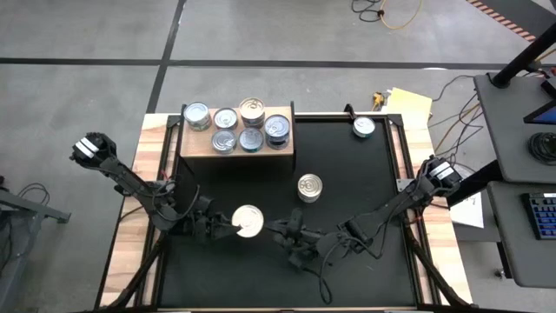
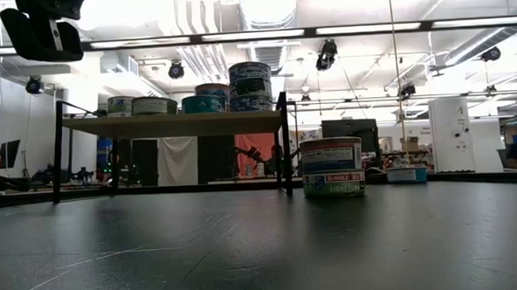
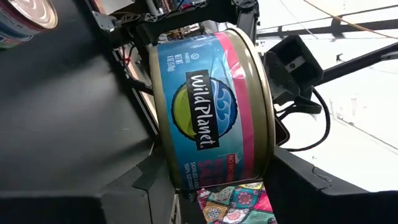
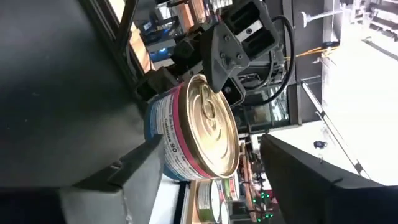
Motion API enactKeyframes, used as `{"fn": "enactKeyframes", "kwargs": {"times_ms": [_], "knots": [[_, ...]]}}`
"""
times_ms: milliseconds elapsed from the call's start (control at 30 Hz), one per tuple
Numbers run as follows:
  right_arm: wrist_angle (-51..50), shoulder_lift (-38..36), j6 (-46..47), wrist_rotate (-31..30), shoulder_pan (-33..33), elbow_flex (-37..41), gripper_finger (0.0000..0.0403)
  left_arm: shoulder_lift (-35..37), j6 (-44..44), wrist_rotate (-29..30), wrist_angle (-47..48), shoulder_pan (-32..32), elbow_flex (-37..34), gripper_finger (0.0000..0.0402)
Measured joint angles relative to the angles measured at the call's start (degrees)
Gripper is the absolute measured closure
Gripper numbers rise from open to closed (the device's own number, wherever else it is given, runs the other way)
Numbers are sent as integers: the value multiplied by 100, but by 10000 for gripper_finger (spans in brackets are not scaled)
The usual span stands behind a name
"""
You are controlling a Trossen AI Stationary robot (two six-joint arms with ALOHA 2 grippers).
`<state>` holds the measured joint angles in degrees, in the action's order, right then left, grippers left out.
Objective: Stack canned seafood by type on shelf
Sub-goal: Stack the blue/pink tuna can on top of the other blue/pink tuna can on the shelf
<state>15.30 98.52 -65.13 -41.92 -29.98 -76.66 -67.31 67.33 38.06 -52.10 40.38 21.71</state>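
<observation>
A gold-topped Wild Planet tin [image 1: 248, 221] is held in the left claw [image 1: 228, 224] above the near middle of the black counter [image 1: 347, 183]. The left arm is stretched in from the counter's left edge, bent low at the elbow, with its wrist turned toward the centre. In the left wrist view the tin [image 3: 214, 112] is seen on its side between the two dark fingers, its blue and pink label facing the camera.

The right arm is reached in from the right edge, and the right claw [image 1: 280, 231] is set just beside the same tin, on its other side. In the right wrist view its fingers are spread wide on either side of the gold top [image 4: 208, 127], and no contact with the tin can be made out (the gap on one side is plain).

The wooden shelf [image 1: 236, 143] stands at the far left of the counter. At least eight tins are counted on it, among them one silver-topped tin [image 1: 197, 115] at its left end and a gold-topped tin [image 1: 252, 110] stacked on another at the back.

A Bumble Bee stack of two tins [image 1: 310, 187] stands on the counter near the middle, well apart from the shelf. One silver-topped tin [image 1: 364, 127] lies at the far right corner.
</observation>
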Motion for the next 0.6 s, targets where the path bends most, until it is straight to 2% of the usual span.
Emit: {"fn": "enactKeyframes", "kwargs": {"times_ms": [133,200,500,600], "knots": [[-42,0,713,2,-2,2,129,0,232,-4,-63,-12,0,219],[-78,0,767,44,0,4,122,0,235,-10,-165,-38,0,219],[-173,4,-224,39,20,13,100,2,245,-15,-431,-85,0,219],[-172,4,-427,295,94,15,99,2,245,-74,-506,-85,0,219]]}}
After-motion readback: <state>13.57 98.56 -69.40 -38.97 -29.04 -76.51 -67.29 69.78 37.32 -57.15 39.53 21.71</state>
